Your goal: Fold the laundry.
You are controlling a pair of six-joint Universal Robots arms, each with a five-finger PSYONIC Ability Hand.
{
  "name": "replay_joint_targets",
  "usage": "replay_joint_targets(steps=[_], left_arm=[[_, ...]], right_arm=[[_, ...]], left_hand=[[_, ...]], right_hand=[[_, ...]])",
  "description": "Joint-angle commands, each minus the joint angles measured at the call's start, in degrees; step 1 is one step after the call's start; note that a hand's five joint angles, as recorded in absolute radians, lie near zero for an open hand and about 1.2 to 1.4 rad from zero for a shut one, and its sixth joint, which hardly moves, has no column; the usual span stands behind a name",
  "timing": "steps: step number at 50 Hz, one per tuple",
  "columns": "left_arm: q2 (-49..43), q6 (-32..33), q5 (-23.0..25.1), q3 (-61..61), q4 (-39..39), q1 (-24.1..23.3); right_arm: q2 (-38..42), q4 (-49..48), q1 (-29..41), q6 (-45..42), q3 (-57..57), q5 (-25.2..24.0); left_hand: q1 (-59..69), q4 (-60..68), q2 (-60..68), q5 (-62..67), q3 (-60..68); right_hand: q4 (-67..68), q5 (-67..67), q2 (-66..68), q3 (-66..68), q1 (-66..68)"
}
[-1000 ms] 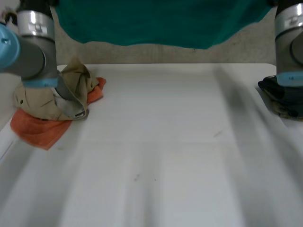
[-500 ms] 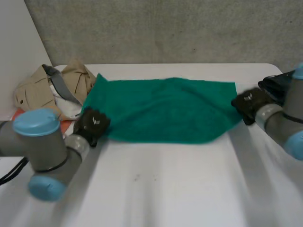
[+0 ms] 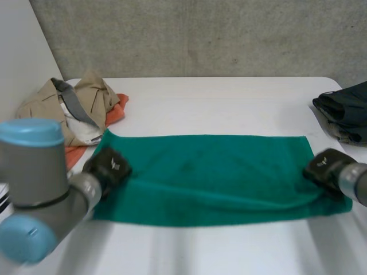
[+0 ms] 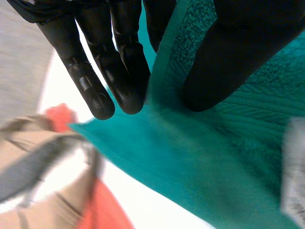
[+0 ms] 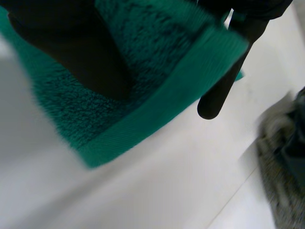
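Left hand (image 3: 106, 168) and right hand (image 3: 323, 170) pinch opposite ends of the green towel (image 3: 212, 175) — white emblems (image 3: 116, 164) unreadable.

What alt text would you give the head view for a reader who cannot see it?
A green towel lies spread flat on a white table, the left hand pinching its left edge and the right hand its right edge. A heap of beige and orange clothes sits beyond the left hand, a dark garment beyond the right.
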Motion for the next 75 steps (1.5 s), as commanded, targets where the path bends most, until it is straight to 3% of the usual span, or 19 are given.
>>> replay_joint_targets(steps=[1, 8, 16, 17, 18, 19, 20, 21, 23, 29, 38, 43, 47, 56, 57, 59, 60, 68, 75], left_arm=[[-14.8, 0.1, -1.6, 16.6, 11.9, 0.0], [-23.0, -0.1, -1.3, 26.1, 16.8, 0.0], [-30.9, 0.3, -2.8, 35.1, 19.2, -0.6], [-31.1, -0.1, -3.2, 35.4, 19.3, -0.7], [-31.3, -0.3, -3.5, 35.5, 19.6, -0.8], [-31.2, -0.6, -3.5, 35.4, 19.9, -1.1], [-31.2, -0.4, -3.4, 34.7, 20.7, -1.8], [-31.1, -0.3, -3.4, 34.4, 21.1, -2.1], [-30.8, -0.7, -3.5, 33.5, 22.1, -2.9], [-22.2, -1.8, -3.8, 26.6, 23.8, -4.0], [-9.0, -12.5, -3.6, 11.7, 24.0, -4.6], [-3.9, -24.7, -3.1, 5.2, 24.0, -4.4], [-3.0, -31.1, -1.6, 3.0, 23.7, -4.4], [-3.4, -32.6, 0.9, 1.8, 23.7, -4.3], [-3.3, -32.5, 0.9, 1.8, 23.7, -4.3], [-3.2, -32.7, 0.9, 1.8, 23.7, -4.3], [-3.2, -32.7, 0.9, 1.8, 23.7, -4.3], [-0.6, -32.8, 0.4, 1.5, 23.6, -4.1], [3.5, -33.3, 0.7, -0.2, 23.6, -3.4]], right_arm=[[10.1, -9.7, 3.1, 6.0, -11.3, 0.8], [18.9, -16.7, 4.4, 8.2, -21.8, 2.6], [28.7, -17.7, 5.5, 8.4, -34.0, 6.5], [29.2, -17.7, 5.8, 8.5, -34.8, 7.1], [29.6, -17.8, 6.1, 8.5, -35.4, 7.8], [29.8, -17.7, 6.7, 8.9, -35.6, 9.1], [29.7, -17.7, 7.0, 9.2, -35.4, 9.9], [29.4, -17.6, 7.2, 9.7, -35.3, 10.7], [27.0, -17.5, 7.9, 12.1, -33.1, 12.0], [14.7, -17.3, 7.1, 20.5, -23.5, 9.2], [2.1, -12.2, -1.4, 25.8, -6.8, -9.1], [1.5, -9.8, -6.7, 25.7, -1.6, -13.7], [1.6, -11.6, -8.5, 24.8, 1.4, -14.1], [7.3, -20.0, -8.9, 23.8, 2.1, -13.5], [7.9, -20.4, -8.9, 23.8, 1.8, -13.3], [9.1, -20.6, -9.4, 23.6, 1.3, -13.4], [9.2, -20.6, -9.7, 23.4, 1.1, -13.2], [6.1, -21.4, -16.0, 17.7, 2.1, -9.4], [0.8, -21.0, -22.9, 4.3, 0.6, -6.0]], left_hand=[[13.0, 11.2, 11.3, 14.5, 11.6], [13.0, 11.2, 11.3, 14.5, 11.6], [13.0, 11.2, 11.3, 14.5, 11.6], [13.0, 11.2, 11.3, 14.5, 11.6], [4.0, 2.2, 2.3, 5.5, 2.6], [-26.7, -28.5, -28.4, -25.2, -28.1], [-53.7, -55.5, -55.4, -52.2, -55.1], [-40.8, -42.6, -42.5, -39.3, -42.2], [-55.2, -57.0, -56.9, -53.7, -56.6], [-57.0, -58.8, -58.7, -55.5, -58.4], [-57.0, -58.8, -58.7, -55.5, -58.4], [-57.0, -58.8, -58.7, -55.5, -58.4], [-57.0, -58.8, -58.7, -55.5, -58.4], [-57.0, -58.8, -58.7, -55.5, -58.4], [-57.0, -58.8, -58.7, -55.5, -58.4], [-57.0, -58.8, -58.7, -55.5, -58.4], [-57.0, -58.8, -58.7, -55.5, -58.4], [-57.0, -58.8, -58.7, -55.5, -58.4], [-57.0, -58.8, -58.7, -55.5, -58.4]], right_hand=[[11.4, 11.5, 12.7, 11.8, 16.3], [11.4, 11.5, 12.7, 11.8, 16.3], [10.8, 10.9, 12.0, 11.2, 15.7], [-15.9, -15.8, -14.6, -15.4, -11.0], [-52.5, -52.3, -51.2, -52.0, -47.5], [-58.6, -58.5, -57.3, -58.2, -53.7], [-58.6, -58.5, -57.3, -58.2, -53.7], [-58.6, -58.5, -57.3, -58.2, -53.7], [-58.6, -58.5, -57.3, -58.2, -53.7], [-58.6, -58.5, -57.3, -58.2, -53.7], [-57.4, -57.3, -56.1, -57.0, -52.5], [-51.8, -51.7, -50.5, -51.4, -46.9], [-46.0, -45.8, -44.7, -45.5, -41.0], [-31.3, -31.2, -30.0, -30.9, -26.4], [-26.6, -26.5, -25.4, -26.2, -21.7], [8.9, 9.0, 10.2, 9.4, 13.9], [11.3, 11.5, 12.6, 11.8, 16.3], [11.4, 11.5, 12.7, 11.8, 16.3], [11.4, 11.5, 12.7, 11.8, 16.3]])
